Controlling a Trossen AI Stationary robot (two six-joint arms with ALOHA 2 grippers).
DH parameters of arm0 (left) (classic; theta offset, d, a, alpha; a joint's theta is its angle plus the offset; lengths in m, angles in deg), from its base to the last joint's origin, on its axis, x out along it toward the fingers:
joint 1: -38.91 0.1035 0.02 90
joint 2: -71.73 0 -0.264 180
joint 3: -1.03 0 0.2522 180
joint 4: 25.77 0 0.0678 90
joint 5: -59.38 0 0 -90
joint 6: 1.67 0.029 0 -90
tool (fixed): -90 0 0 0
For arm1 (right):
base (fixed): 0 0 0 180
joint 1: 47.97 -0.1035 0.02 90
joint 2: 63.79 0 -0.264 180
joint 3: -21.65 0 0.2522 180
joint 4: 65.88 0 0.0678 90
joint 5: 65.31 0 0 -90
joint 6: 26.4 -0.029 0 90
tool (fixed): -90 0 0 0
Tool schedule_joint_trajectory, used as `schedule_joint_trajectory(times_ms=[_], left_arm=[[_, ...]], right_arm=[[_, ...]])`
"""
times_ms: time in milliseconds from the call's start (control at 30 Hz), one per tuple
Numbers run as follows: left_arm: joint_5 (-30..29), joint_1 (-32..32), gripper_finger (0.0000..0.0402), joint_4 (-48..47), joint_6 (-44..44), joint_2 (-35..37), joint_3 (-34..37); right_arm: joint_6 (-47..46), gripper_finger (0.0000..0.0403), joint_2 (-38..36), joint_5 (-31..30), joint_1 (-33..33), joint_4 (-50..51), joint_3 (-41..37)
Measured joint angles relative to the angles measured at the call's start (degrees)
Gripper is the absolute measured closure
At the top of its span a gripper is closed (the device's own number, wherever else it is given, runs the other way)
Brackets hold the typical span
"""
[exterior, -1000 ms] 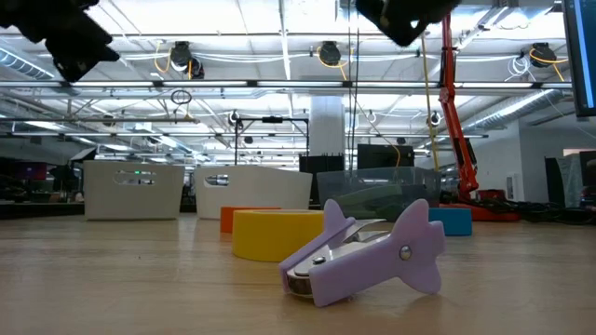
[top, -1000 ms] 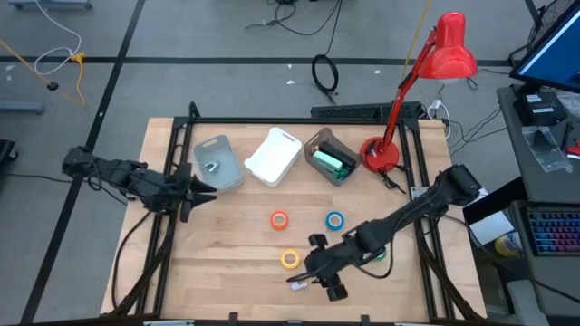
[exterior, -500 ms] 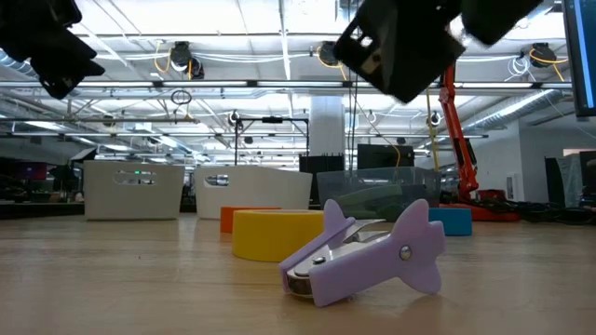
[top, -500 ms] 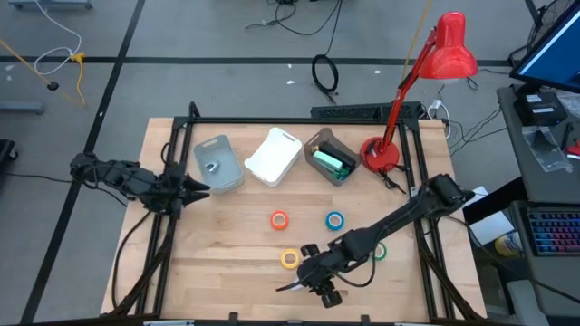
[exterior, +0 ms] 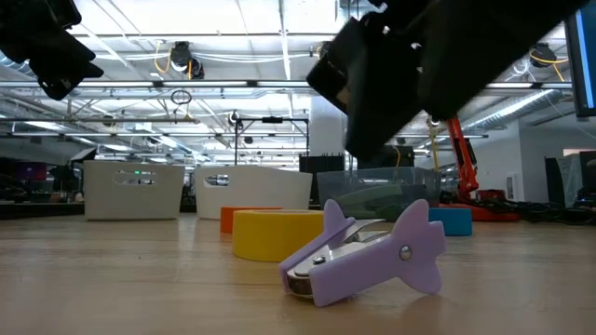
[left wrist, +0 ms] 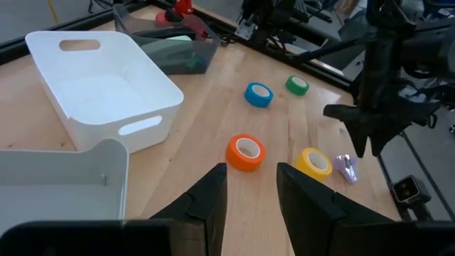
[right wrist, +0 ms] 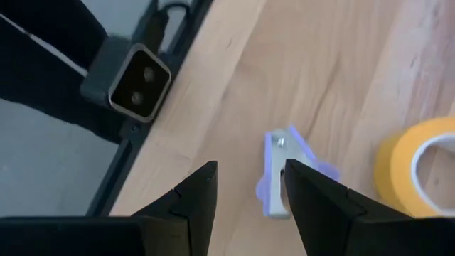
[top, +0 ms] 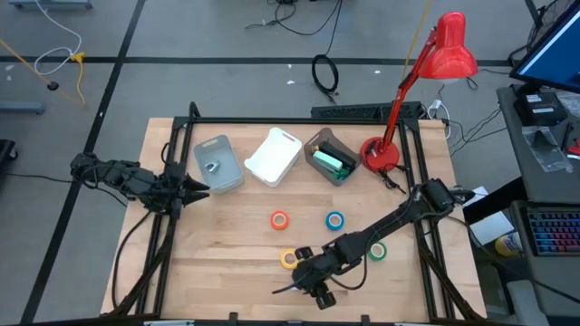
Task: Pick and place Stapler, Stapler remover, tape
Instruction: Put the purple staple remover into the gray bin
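High view first: the right end effector [top: 292, 290] is down near the front edge of the desk [top: 227, 254], just beside the yellow tape [top: 289, 259]. The left end effector [top: 201, 189] hangs by the grey bin [top: 218, 163], waiting. The orange tape [top: 279, 219], blue tape [top: 335, 220] and green tape [top: 375, 251] are spread across the middle, and a green stapler [top: 332, 165] already sits in the clear bin [top: 328, 156].

Low view: the little purple staple remover [exterior: 368, 256] lies on its side on the wood, with the dark arm hanging over it but not touching.

Left wrist view: that arm's fingers [left wrist: 206, 206] are apart with nothing between them, pointing toward the orange roll.

Right wrist view: the fingers [right wrist: 192, 195] are partly open and empty, and the remover [right wrist: 284, 171] lies just past the tips, roughly in line with the gap, yellow roll off to one side.

If I were driving, I'd square the gap over the remover's narrow body, drop straight down and only then squeeze. It's small and light, so a finger nudging it first would probably skate it toward the desk edge.
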Motion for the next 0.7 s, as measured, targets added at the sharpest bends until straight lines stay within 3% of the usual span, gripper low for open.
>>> schedule_joint_trajectory(times_ms=[433, 700], left_arm=[[0.0, 0.0, 0.0275, 0.0, -0.1, 0.0, 0.0], [0.0, 0.0, 0.0275, 0.0, -0.7, 0.0, 0.0]], right_arm=[[-0.2, 0.0275, -0.1, -1.5, -0.3, -1.0, -1.0], [-1.5, 0.0260, 1.7, -1.5, -1.6, -1.5, -1.1]])
